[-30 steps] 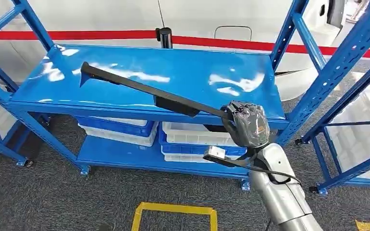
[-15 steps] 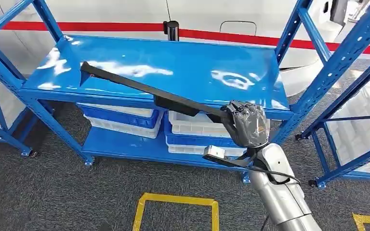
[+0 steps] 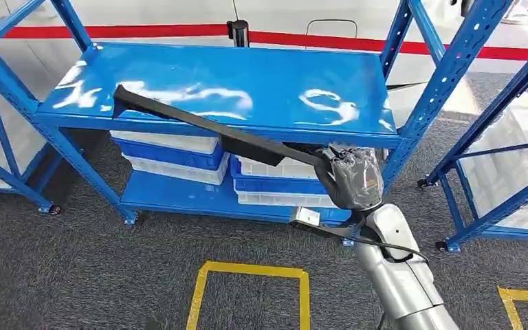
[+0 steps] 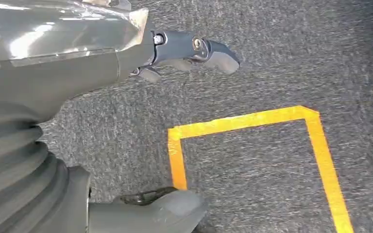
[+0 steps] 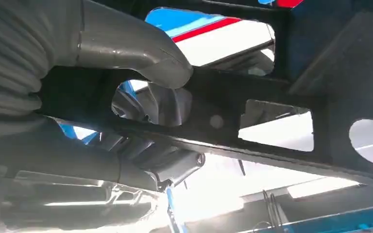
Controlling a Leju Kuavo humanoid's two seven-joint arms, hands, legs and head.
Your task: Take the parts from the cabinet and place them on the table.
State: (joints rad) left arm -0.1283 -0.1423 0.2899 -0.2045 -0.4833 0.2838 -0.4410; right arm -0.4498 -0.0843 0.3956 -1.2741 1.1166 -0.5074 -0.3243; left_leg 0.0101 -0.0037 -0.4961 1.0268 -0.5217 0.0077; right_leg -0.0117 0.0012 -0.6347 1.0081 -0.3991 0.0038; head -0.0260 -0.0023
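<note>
No text, label, brand, number or sign can be read in any view.
</note>
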